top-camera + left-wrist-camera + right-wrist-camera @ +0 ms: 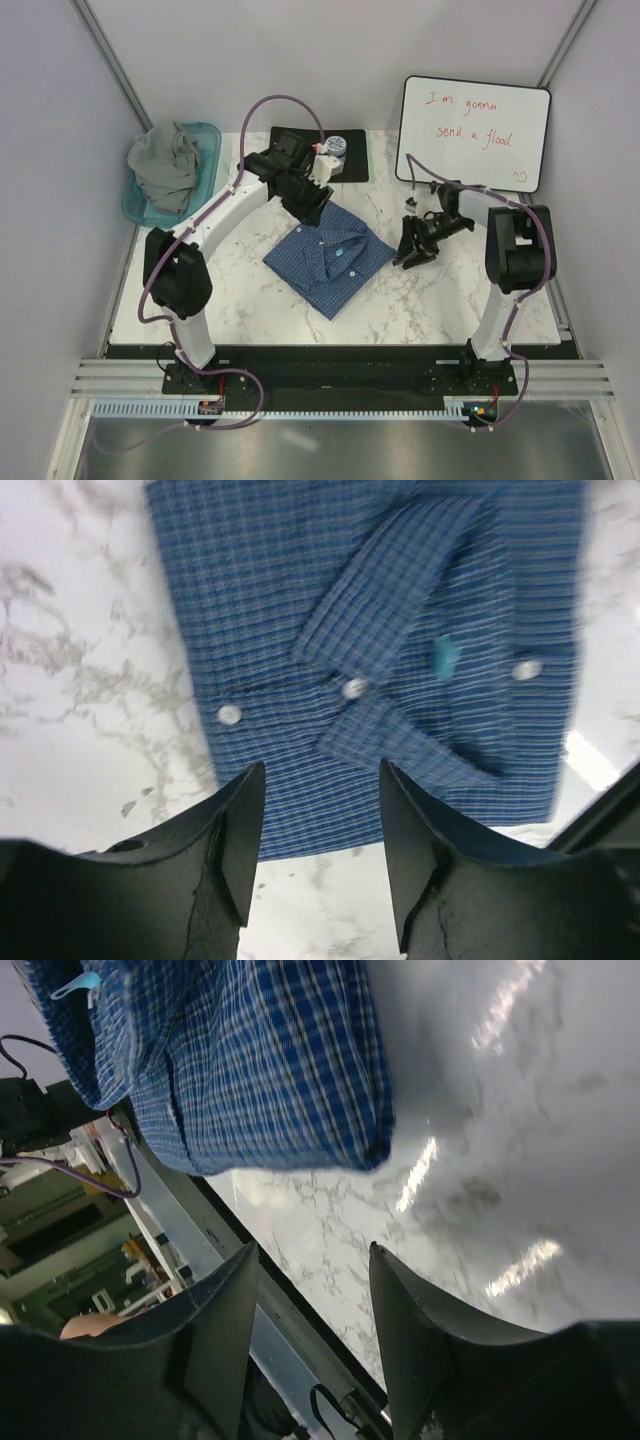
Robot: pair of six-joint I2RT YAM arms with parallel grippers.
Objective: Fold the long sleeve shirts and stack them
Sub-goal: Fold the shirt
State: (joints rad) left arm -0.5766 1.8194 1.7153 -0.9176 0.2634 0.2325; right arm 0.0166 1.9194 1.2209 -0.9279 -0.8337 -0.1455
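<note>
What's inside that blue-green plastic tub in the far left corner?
A crumpled grey shirt fills most of the tub. Whatever may lie beneath the shirt is covered, so the tub's bottom cannot be seen.

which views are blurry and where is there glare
Left wrist: the shirt is smeared by blur, worst at its top and right edges. Right wrist: bright glare streaks on the table, while the shirt is fairly sharp. Top external: even light, sharp, no strong glare.

White arms (226, 207), black joints (176, 272), seemingly purple cables (290, 98)
</note>
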